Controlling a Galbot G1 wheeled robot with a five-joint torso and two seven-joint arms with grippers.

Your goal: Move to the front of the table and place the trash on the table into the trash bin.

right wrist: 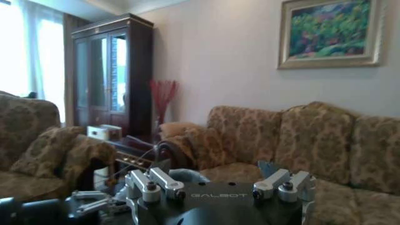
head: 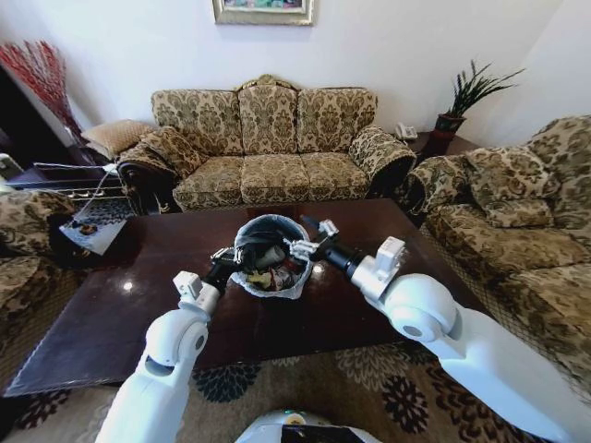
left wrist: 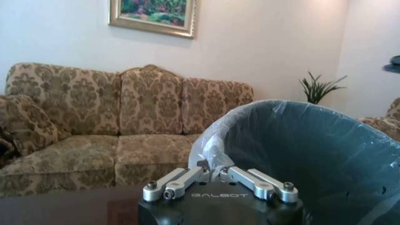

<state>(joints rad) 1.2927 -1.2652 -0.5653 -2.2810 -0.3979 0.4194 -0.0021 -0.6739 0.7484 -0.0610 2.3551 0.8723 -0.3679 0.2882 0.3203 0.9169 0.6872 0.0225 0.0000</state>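
The trash bin [head: 268,238], black with a whitish bag liner, stands at the middle of the dark glossy table [head: 138,305]. Trash [head: 274,273] lies inside it: white and reddish bits and a dark piece. My left gripper [head: 226,259] is at the bin's left rim, shut on the liner's edge [left wrist: 207,151]. In the left wrist view the left gripper [left wrist: 212,168] has its links drawn together at the trash bin's left rim. My right gripper [head: 309,244] hovers open at the bin's right rim, with nothing between its fingers. The right wrist view also shows the right gripper [right wrist: 218,180] spread wide.
A patterned sofa [head: 268,148] stands behind the table, with another sofa [head: 526,221] on the right and an armchair [head: 28,231] on the left. A paper [head: 92,235] lies on the table's far left corner. A potted plant [head: 462,97] sits at the back right. A rug [head: 305,378] lies in front.
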